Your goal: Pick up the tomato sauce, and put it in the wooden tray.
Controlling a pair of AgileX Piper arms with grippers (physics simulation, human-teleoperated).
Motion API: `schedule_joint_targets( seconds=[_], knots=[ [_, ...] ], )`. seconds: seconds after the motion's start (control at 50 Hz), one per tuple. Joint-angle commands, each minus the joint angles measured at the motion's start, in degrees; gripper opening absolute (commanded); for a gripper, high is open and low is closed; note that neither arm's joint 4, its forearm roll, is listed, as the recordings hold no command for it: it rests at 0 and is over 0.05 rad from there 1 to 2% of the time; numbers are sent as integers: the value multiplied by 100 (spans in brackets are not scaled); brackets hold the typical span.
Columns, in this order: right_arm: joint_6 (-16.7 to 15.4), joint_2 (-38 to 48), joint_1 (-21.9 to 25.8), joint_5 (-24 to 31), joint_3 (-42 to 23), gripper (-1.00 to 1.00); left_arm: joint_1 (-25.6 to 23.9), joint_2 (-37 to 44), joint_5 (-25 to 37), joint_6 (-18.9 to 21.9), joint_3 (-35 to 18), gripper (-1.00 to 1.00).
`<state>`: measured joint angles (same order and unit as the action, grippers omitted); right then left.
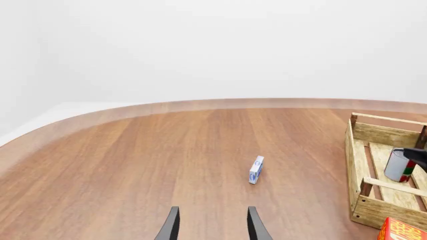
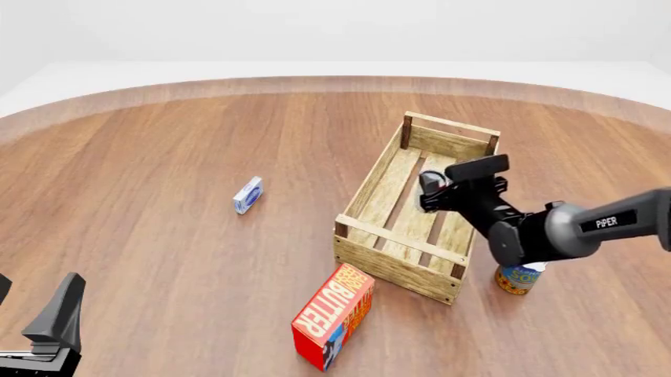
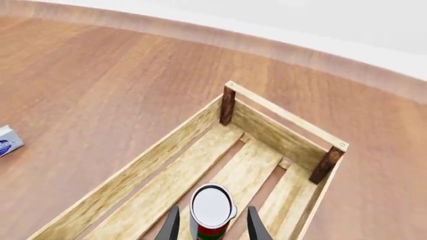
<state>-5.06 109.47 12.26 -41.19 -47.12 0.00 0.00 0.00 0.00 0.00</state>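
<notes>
Jaws first: on my right gripper (image 3: 212,226) they stand either side of the tomato sauce (image 3: 212,209), and the can is tipped on its side between them, a flat end facing left, its long axis nearer level than vertical; from the right wrist view I cannot tell for sure whether the fingers press its sides or stand just off them, though the gap looks very slight. Going from the biggest thing down: the surface (image 2: 157,157) is a wide round wooden top, and on it the wooden tray (image 2: 369,182) lies with its long side running away from me and slightly to the right. My right arm reaches over the tray's near half, and the can hangs or lies within its walls, above the slatted bottom, roughly in the middle of the tray's width. So the relation that matters is plain vertical: can straight below my right jaws, tray floor straight below the can. I judge the next move to be a short lowering, if any, and then parting the jaws. My left gripper (image 1: 212,225) is well away at the near left, jaws apart and holding nothing, with only a small blue and white box (image 1: 256,169) ahead of it.
</notes>
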Motion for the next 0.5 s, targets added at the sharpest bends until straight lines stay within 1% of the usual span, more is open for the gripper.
schedule_joint_targets(
  seconds=[0.02, 0.26, 0.5],
  knots=[
    [-38, -289, -6, 35, 181, 100, 0, 0, 0, 0, 0, 100],
    [-55, -825, -7, 115, 465, 100, 0, 0, 0, 0, 0, 100],
    [-93, -1478, -2, 318, 763, 100, 0, 0, 0, 0, 0, 100]
  ],
)
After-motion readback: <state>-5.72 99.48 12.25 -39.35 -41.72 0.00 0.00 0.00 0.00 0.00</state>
